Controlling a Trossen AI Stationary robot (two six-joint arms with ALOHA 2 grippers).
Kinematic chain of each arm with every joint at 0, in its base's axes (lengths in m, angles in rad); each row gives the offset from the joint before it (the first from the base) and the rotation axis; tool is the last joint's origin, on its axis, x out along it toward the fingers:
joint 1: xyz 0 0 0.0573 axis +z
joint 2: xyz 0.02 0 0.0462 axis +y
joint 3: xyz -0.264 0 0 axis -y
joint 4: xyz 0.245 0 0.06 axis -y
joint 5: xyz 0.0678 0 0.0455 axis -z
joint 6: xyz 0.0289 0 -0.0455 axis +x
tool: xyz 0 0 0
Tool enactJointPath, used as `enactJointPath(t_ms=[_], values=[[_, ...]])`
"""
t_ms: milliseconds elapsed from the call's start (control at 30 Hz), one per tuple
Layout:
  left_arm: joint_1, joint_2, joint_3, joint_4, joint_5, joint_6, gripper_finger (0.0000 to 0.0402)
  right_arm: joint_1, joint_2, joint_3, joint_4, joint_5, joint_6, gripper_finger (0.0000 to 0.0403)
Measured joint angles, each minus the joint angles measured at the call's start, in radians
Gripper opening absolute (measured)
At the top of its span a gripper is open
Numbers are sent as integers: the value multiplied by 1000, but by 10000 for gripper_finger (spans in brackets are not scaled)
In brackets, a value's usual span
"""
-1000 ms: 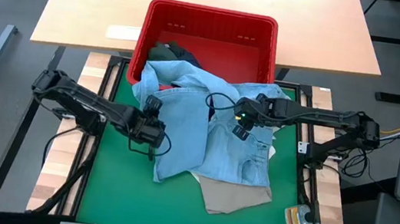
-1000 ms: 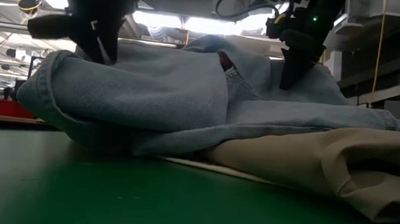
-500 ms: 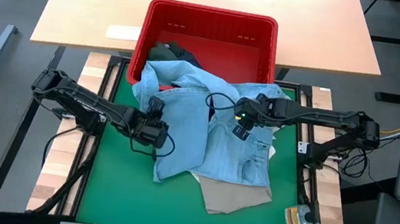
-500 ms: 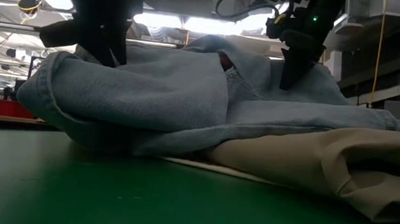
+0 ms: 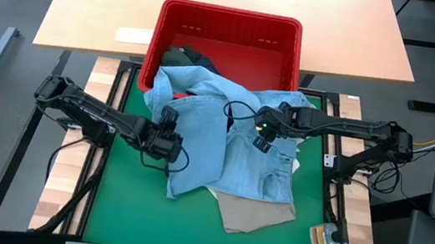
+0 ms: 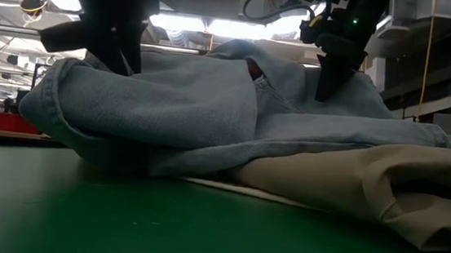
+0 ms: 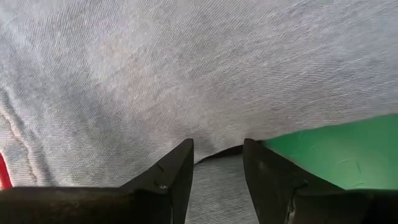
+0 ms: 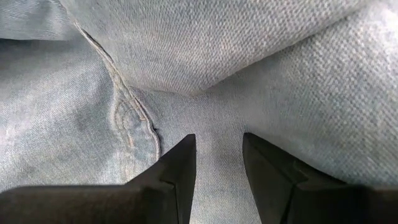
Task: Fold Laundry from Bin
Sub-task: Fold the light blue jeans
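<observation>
1. Green matting point(image 5: 118, 202) covers the work table, and the red bin point(image 5: 230, 23) stands at its far edge; every place below is given relative to that bin.
2. A light blue pair of jeans trails from the bin's near rim out across the mat, rumpled and overlapping itself, not folded.
3. A beige garment point(image 5: 251, 215) lies under the jeans' far-from-bin end, only its edge showing.
4. Something dark green point(image 5: 188, 55) sits inside the bin, so unloading looks unfinished.
5. The left gripper point(image 5: 166, 142) is at the jeans' left edge, away from the bin; its fingers point(image 7: 171, 171) stand apart with cloth lying in the gap, and I cannot tell whether they grip it.
6. The right gripper point(image 5: 264, 138) hovers over the jeans' middle, nearer the bin; its fingers point(image 8: 177, 165) are apart above a seam, gripping nothing.
7. My judgement: early stage, with no garment folded so far.
</observation>
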Motion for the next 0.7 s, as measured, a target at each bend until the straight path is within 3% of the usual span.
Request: enactJointPath(t_ms=[300, 500, 700], values=[[-38, 0, -69, 31, 36, 105, 134, 0, 0, 0, 0, -6, 0, 133], [-68, 0, -119, 117, -142, 116, 134, 0, 0, 0, 0, -6, 0, 133], [-61, 0, -147, 192, -165, 115, 134, 0, 0, 0, 0, -7, 0, 133]])
